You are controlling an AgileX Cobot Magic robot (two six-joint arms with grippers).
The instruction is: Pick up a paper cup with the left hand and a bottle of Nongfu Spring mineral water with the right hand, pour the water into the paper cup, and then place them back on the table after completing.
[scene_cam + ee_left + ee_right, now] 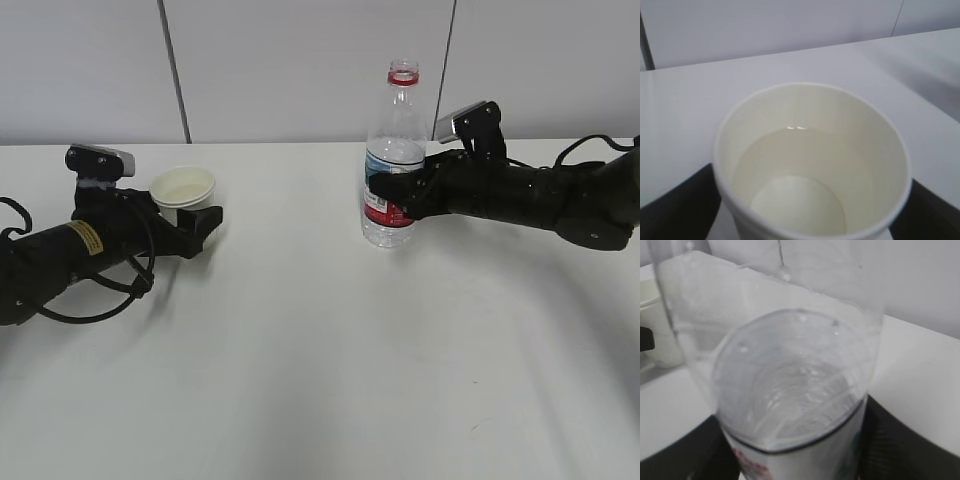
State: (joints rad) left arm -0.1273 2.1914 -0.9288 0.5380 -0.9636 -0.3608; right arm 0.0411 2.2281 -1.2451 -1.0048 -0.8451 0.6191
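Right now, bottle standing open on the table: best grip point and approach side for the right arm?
Grip the bottle at its labelled lower body, coming in level from the right, as the right hand is now. It stands upright with no cap, about half full of water, so a low side grip probably keeps it steady. The paper cup sits left, in the left hand.

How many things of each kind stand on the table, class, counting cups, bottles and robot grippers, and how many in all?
Paper cup: 1
Water bottle: 1
Robot grippers: 2, the left hand and the right hand
Total: 4
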